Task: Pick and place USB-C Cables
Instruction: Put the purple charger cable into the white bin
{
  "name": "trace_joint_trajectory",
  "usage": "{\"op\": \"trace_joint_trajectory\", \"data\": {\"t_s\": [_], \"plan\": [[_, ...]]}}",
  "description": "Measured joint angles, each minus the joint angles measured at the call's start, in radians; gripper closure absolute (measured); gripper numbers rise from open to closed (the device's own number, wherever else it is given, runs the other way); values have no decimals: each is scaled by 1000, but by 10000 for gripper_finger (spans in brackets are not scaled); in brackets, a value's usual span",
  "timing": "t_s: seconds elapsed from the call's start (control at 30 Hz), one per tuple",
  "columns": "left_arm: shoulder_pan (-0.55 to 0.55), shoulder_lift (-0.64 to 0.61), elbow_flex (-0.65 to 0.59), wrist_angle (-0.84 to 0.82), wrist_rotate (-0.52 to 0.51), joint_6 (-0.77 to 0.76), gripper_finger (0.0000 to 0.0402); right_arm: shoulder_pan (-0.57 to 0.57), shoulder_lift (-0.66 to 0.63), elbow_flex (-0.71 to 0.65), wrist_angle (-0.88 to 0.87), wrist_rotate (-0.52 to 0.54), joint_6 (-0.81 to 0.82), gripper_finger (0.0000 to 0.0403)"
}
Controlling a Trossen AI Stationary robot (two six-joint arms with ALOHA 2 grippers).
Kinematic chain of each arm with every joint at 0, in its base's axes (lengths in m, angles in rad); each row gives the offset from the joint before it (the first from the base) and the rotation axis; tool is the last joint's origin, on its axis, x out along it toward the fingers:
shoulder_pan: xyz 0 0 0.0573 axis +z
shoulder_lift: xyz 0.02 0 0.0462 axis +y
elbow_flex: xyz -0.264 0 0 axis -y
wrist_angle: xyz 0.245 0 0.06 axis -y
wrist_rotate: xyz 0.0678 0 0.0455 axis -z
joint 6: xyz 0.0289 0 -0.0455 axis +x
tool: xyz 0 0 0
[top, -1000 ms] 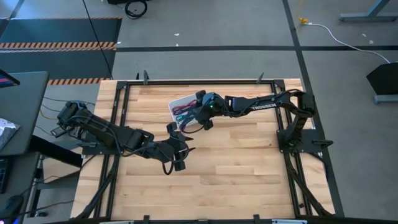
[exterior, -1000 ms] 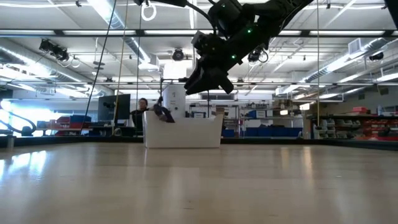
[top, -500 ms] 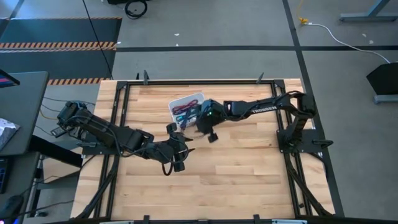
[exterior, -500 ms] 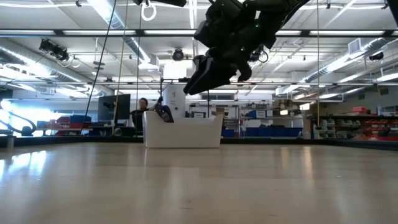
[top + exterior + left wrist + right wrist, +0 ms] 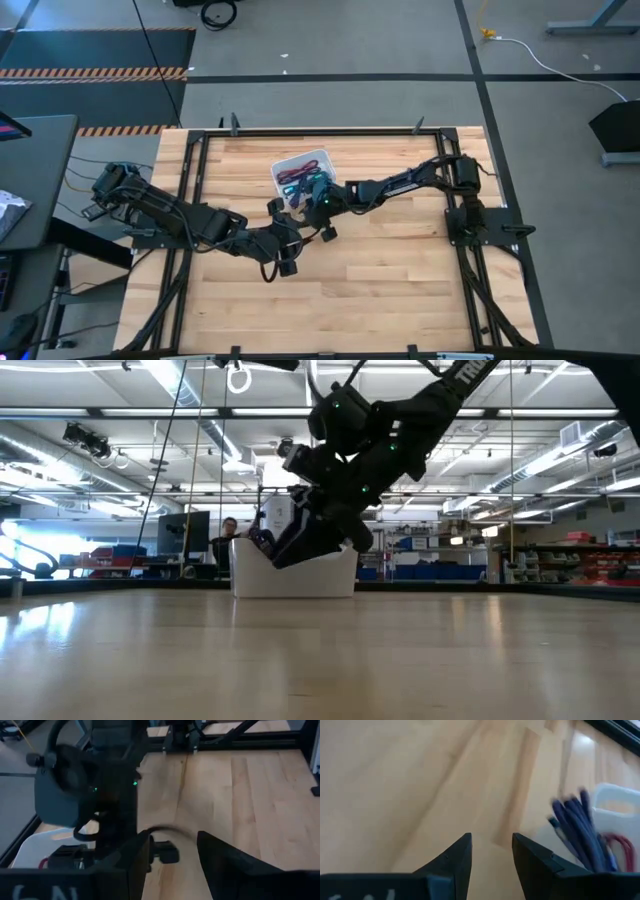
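The white tray [image 5: 310, 157] stands on the table's far middle with red, teal and purple USB-C cables [image 5: 296, 178] in it. In the right wrist view one purple cable bundle [image 5: 578, 826] sticks out over the tray's rim [image 5: 615, 795], and it also shows above the rim in the low view [image 5: 262, 540]. My right gripper [image 5: 312, 208] [image 5: 491, 851] hangs open and holds nothing, low in front of the tray's near side [image 5: 295, 552]. My left gripper [image 5: 290, 226] [image 5: 174, 852] is open and holds nothing, just near of the right gripper.
The two grippers are close together at the tray's near-left corner. A black metal frame [image 5: 320, 131] runs around the wooden table top [image 5: 400, 270]. Bare wood lies toward the near and right sides. A person [image 5: 230, 530] shows far behind the table.
My right gripper has moved from above the tray toward the table's near edge and left, and has come down until it hangs in front of the tray's near wall. My left arm has kept still.
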Motion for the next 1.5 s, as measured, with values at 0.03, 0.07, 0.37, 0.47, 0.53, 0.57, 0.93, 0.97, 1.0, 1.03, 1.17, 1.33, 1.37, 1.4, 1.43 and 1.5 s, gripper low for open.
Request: {"op": "trace_joint_trajectory", "data": {"t_s": [0.03,0.07,0.37,0.47,0.53,0.57,0.93,0.97,1.0,1.03,1.17,1.33,1.37,1.4,1.43,1.5], "plan": [[0,0,0,0,-2,-3,228,-2,1,-2,4,5,-4,256],[0,0,0,-4,-3,-3,228,-5,8,-1,32,10,-7,256],[1,0,0,-13,-4,-3,228,-13,2,0,224,200,-36,258],[0,0,0,-14,-4,-3,228,-13,2,-1,274,351,-59,258],[0,0,0,-15,-4,-3,228,-10,1,0,290,443,-68,258],[0,0,0,-15,-4,-3,228,-8,2,0,289,475,-68,258],[1,0,0,-15,-2,-4,228,35,2,-1,231,354,-79,258],[1,0,0,-15,-2,-4,228,35,2,-1,233,350,-78,258],[0,0,0,-14,-2,-4,228,35,1,-1,236,349,-78,258],[0,0,0,-14,-2,-4,228,30,2,-1,238,348,-76,258],[1,0,0,-14,-3,-11,228,-2,2,-1,237,304,-67,258],[1,0,0,-14,-3,-10,228,-26,13,1,256,232,-65,258],[1,0,0,-15,-3,-10,228,-27,15,0,252,226,-58,258],[1,0,0,-16,-3,-10,228,-30,16,-1,249,211,-52,258],[1,0,0,-16,-3,-10,228,-33,25,0,266,191,-49,258],[1,0,0,-14,-3,-10,228,-37,34,0,274,177,-43,258]]}}
